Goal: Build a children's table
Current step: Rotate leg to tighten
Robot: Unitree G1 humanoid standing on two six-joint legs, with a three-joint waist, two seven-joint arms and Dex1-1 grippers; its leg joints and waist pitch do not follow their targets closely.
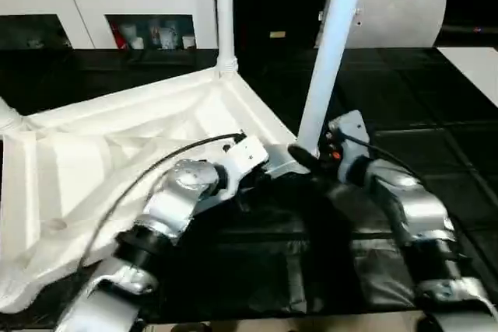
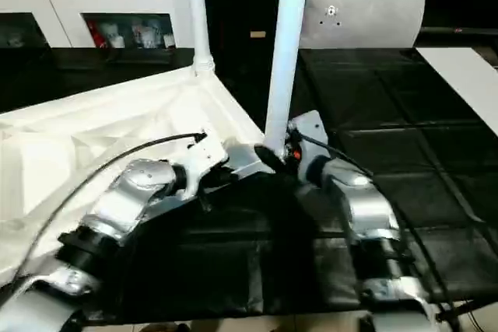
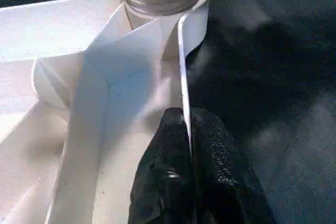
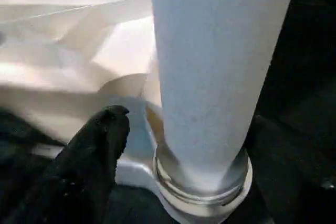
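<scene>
Lying upside down on a black mat (image 1: 257, 262), the children's table (image 1: 117, 161) shows its ribbed underside. Three white legs stand in its corner sockets: a far leg (image 1: 225, 13), a near leg (image 1: 331, 52) and one at the left edge of view. The left hand (image 3: 188, 169) is pinched tight on the thin side wall of the top, just beside the near socket. The right hand (image 1: 305, 159) sits at the base of the near leg, one black finger (image 4: 94, 150) clear of it, fingers spread apart. A white cabinet (image 1: 101, 1) and grey pillow (image 1: 401, 13) stand behind.

Left gripper (image 3: 186, 145) clamped (jaws tight), right gripper (image 1: 305, 157) spread.
</scene>
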